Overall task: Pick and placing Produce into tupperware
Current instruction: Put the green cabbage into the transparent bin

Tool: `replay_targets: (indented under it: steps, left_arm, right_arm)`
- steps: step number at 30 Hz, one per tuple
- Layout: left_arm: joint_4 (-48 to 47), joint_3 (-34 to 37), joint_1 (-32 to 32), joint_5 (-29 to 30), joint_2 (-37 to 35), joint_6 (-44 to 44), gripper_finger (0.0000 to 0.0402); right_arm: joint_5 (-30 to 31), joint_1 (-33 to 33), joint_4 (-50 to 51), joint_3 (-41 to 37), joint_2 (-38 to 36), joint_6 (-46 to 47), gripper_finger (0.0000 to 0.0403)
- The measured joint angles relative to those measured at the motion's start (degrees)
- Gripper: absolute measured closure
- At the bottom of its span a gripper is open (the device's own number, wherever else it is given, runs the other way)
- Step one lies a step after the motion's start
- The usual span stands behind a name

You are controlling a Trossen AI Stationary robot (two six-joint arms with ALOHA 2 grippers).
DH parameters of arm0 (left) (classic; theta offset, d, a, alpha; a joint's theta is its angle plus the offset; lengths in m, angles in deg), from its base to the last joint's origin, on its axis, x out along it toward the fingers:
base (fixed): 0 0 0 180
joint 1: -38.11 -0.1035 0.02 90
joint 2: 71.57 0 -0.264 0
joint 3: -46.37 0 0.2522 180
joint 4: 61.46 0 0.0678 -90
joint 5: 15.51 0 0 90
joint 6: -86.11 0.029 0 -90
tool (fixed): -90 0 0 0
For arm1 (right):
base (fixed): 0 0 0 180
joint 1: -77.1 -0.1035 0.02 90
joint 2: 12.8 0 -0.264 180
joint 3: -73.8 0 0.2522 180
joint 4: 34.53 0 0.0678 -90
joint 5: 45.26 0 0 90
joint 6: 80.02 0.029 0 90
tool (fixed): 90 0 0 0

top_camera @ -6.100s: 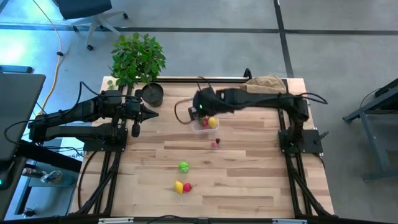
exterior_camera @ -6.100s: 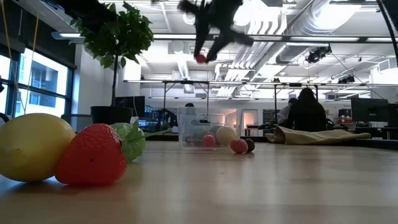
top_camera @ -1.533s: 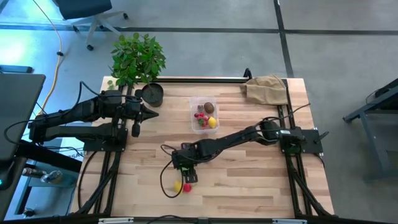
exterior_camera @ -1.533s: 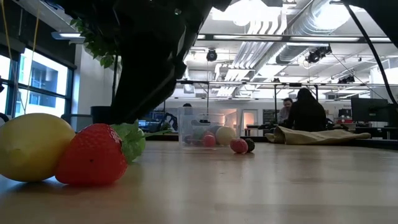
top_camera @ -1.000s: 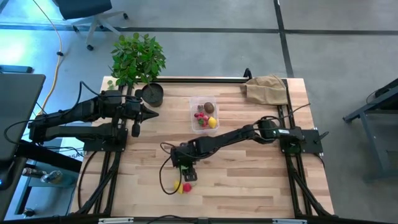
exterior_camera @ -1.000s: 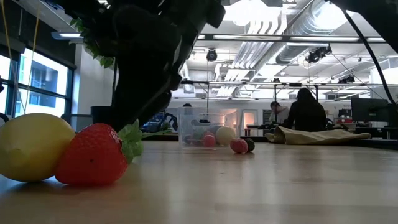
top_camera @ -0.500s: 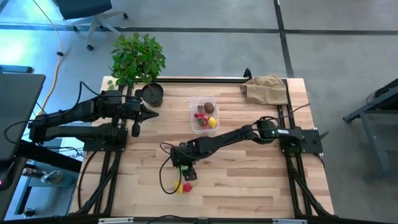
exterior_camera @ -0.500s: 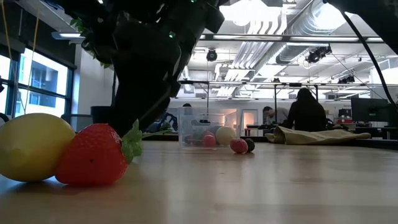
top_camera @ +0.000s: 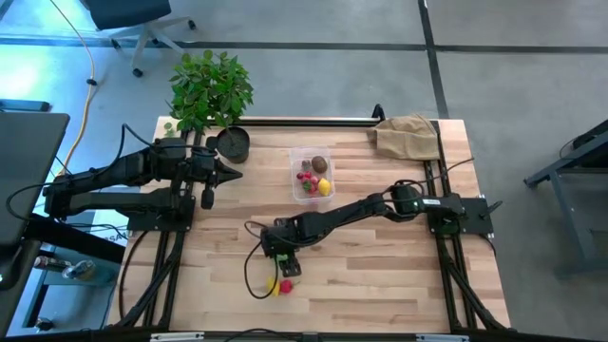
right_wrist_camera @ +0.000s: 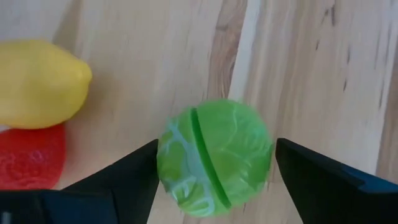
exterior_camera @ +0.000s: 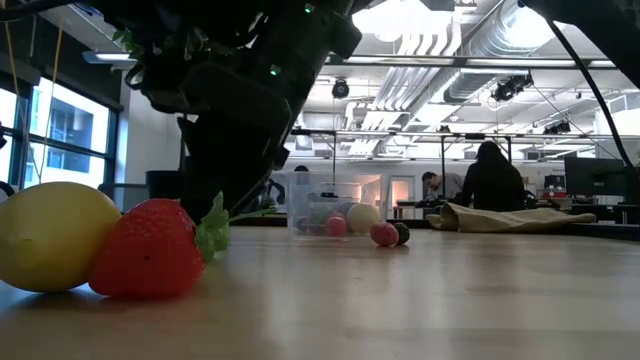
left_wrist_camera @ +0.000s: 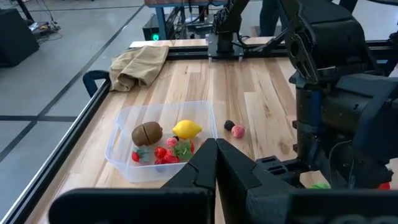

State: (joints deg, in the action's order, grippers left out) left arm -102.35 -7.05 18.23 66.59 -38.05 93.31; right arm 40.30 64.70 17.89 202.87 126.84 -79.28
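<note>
**Reaching over the green ball**

Straddling the green round produce (right_wrist_camera: 214,155), the right gripper (right_wrist_camera: 214,171) has its jaws spread wide, one finger on each side, low over the tabletop (top_camera: 380,275). A lemon (right_wrist_camera: 38,84) and strawberry (right_wrist_camera: 28,155) lie just beside. The tupperware (top_camera: 312,175) sits well apart, already holding several pieces. The left gripper (top_camera: 231,173) waits near the plant pot (top_camera: 233,142), jaws closed.

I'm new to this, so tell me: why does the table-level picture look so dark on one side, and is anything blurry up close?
Low view: the right arm is a black silhouette against bright ceiling lights. Right wrist view: the green ball between the open fingers looks soft-edged, the lemon too. High view: even light, faint shadows.
</note>
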Motion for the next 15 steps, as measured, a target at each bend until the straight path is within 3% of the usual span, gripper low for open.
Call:
replay_targets:
  steps: [15]
  left_arm:
    - [0.0, 0.0, 0.0, 0.0, 0.0, 0.0, 0.0401]
  right_arm:
    - [1.9, -0.1, 0.1, 0.0, 0.0, -4.8, 0.0133]
